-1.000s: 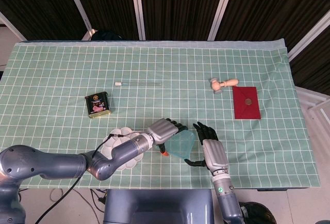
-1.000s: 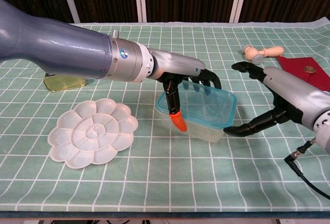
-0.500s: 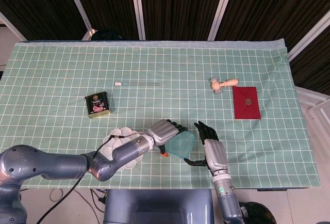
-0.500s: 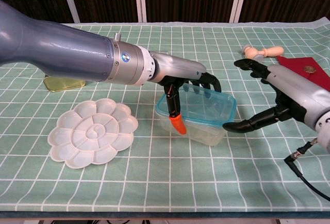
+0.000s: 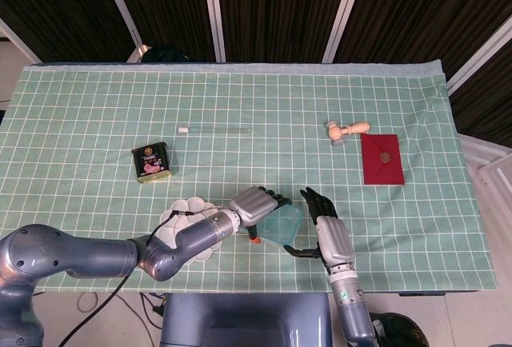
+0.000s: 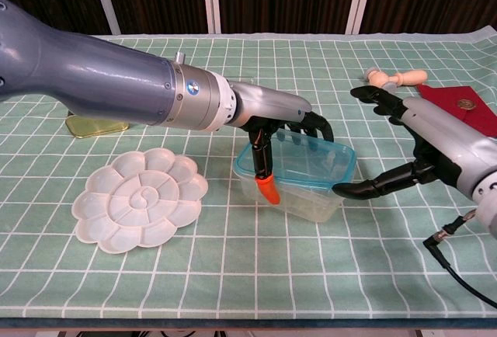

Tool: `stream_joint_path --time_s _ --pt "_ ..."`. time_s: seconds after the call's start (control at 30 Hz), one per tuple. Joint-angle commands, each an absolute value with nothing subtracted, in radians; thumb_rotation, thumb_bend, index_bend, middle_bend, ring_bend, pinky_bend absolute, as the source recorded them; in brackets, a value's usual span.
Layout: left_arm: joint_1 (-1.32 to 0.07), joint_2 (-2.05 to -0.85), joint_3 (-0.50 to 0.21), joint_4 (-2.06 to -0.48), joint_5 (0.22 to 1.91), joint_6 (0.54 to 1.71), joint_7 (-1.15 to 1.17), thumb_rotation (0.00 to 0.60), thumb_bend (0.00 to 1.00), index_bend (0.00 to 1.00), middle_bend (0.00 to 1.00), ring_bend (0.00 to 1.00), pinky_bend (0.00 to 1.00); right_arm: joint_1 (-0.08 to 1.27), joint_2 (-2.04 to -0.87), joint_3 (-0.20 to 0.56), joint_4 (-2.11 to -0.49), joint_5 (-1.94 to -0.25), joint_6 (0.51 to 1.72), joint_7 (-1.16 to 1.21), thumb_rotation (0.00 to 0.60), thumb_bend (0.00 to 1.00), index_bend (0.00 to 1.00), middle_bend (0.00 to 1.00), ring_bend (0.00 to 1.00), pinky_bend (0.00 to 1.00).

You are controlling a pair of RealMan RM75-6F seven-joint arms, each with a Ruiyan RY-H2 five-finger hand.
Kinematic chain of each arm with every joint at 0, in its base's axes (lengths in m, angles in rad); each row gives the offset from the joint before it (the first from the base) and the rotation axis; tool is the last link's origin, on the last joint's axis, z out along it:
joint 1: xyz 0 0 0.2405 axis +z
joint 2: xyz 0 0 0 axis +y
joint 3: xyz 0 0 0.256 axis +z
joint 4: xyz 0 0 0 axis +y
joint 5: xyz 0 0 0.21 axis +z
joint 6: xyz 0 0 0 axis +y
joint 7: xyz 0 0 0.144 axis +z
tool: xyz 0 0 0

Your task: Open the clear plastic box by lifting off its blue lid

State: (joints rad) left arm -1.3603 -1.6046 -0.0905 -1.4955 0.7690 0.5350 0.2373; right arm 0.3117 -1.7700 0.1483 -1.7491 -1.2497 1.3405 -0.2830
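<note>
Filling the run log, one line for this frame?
left hand: fingers on blue lid | right hand: thumb at box corner, not holding | lid on

Under the left hand (image 6: 283, 123), whose shell is smooth satin grey metal with glossy black fingers, sits the clear plastic box (image 6: 299, 189), frosted, and its translucent glossy blue lid (image 6: 299, 162). Left of that hand lies a glossy white plastic palette (image 6: 140, 206). All rest on matt woven green cloth (image 6: 256, 275).
</note>
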Motion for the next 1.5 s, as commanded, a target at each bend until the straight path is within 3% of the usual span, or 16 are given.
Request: stream_joint_path --time_s 0.03,0.2,0.33,0.7,0.93,1.5 --pt "-1.357 -1.607 -0.1 -1.498 0.755 0.532 0.218 0.6 0.15 0.32 0.34 0.34 0.46 0.316 -1.767 0.126 -1.708 -1.311 1.348 -0.263 0.6 0.21 0.0 0.0 0.0 0.0" --pt "-1.356 -1.607 -0.108 -1.499 0.736 0.524 0.195 0.6 0.15 0.3 0.32 0.32 0.45 0.316 -1.774 0.097 -1.637 -1.391 1.365 -0.216 0.6 0.21 0.0 0.0 0.0 0.0" --pt "-1.359 -1.603 -0.103 -1.501 0.737 0.525 0.198 0.6 0.15 0.27 0.28 0.27 0.42 0.313 -1.782 0.1 -1.622 -1.396 1.368 -0.193 0.6 0.21 0.0 0.0 0.0 0.0" --pt "-1.371 -1.601 -0.081 -1.502 0.73 0.526 0.214 0.6 0.15 0.26 0.27 0.27 0.41 0.313 -1.799 0.121 -1.616 -1.378 1.365 -0.188 0.6 0.21 0.0 0.0 0.0 0.0" --pt "-1.377 -1.605 -0.075 -1.498 0.725 0.53 0.217 0.6 0.08 0.25 0.25 0.25 0.39 0.327 -1.811 0.134 -1.598 -1.386 1.358 -0.205 0.6 0.21 0.0 0.0 0.0 0.0" --pt "-1.389 -1.587 -0.07 -1.5 0.708 0.499 0.199 0.6 0.05 0.17 0.19 0.2 0.34 0.335 -1.829 0.105 -1.475 -1.464 1.373 -0.161 0.6 0.22 0.0 0.0 0.0 0.0"
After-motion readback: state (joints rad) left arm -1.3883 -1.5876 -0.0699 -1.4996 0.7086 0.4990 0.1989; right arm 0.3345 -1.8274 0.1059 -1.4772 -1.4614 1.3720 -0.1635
